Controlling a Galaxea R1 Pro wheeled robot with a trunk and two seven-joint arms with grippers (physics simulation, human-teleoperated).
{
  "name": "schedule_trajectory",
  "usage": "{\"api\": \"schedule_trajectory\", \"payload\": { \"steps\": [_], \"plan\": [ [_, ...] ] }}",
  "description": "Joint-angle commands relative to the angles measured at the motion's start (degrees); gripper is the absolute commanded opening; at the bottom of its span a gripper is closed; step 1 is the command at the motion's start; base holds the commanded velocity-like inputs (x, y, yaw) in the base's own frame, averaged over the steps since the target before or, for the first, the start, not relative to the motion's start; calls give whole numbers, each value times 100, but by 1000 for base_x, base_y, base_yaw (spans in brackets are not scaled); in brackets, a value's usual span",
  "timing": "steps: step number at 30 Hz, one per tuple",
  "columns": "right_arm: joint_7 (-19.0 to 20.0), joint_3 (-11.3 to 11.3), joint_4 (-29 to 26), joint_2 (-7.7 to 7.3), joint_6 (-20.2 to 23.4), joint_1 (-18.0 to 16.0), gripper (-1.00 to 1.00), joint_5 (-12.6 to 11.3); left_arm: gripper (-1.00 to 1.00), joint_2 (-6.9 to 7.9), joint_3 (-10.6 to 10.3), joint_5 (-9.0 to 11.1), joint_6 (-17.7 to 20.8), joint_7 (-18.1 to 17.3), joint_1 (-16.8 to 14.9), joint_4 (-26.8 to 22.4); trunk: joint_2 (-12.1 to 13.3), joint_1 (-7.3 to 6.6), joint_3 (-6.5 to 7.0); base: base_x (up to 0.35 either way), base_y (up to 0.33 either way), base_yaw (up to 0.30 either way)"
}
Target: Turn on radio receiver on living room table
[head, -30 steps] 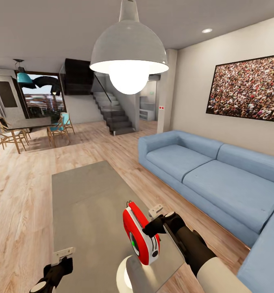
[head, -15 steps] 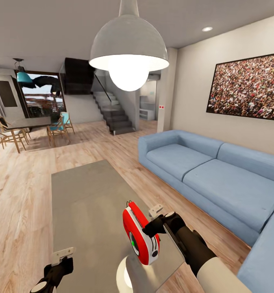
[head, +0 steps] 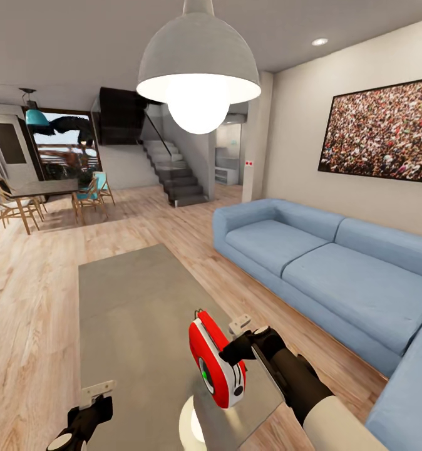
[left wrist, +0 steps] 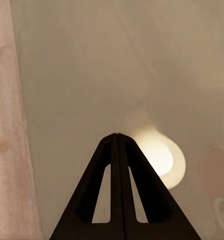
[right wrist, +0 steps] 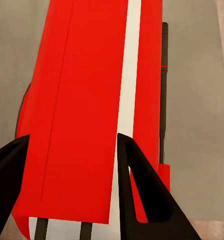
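The left gripper (head: 89, 401) is seen at the near left, low over the table (head: 129, 313); in the left wrist view its fingers (left wrist: 116, 150) are pressed together with nothing between them, above the glossy top and a bright lamp reflection (left wrist: 159, 155). To its right, the radio receiver (head: 216, 363) is held off the table's near right part, tilted, with its dial and green light facing near-left. It is clamped by the right gripper (head: 233, 354), whose black fingers (right wrist: 136, 185) are set against opposite sides of the red body (right wrist: 92, 110) in the right wrist view; the white band and thin black handle are visible there. Beyond, the table extends away over the light wood floor (head: 29, 294). A blue sofa (head: 324, 269) stands to the right, under a crowd-pattern picture (head: 380, 134). A grey dome lamp (head: 198, 62) hangs overhead. A dining table with chairs (head: 39, 197) and a staircase (head: 173, 172) are noted at the far end.
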Motion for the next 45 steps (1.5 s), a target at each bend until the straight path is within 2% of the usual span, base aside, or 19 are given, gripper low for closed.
{"api": "schedule_trajectory", "payload": {
  "steps": [1,16,35,45],
  "plan": [
    [2,-1,0,2,-1,-2,-100,-11,-100,0,0,0,-1,-1,1,0,-42,23,-18,0,0,0],
    [42,-4,-3,3,-6,-2,-100,-11,-100,0,-1,0,-1,7,2,9,-644,352,-287,0,0,0],
    [51,-10,3,-4,-15,-2,-100,-11,-100,0,-8,9,8,-2,0,8,-644,352,-287,0,0,0],
    [51,-11,1,-3,-43,-2,-100,-11,-100,0,-9,-2,5,0,1,9,-1045,572,-467,0,0,0]
  ]
}}
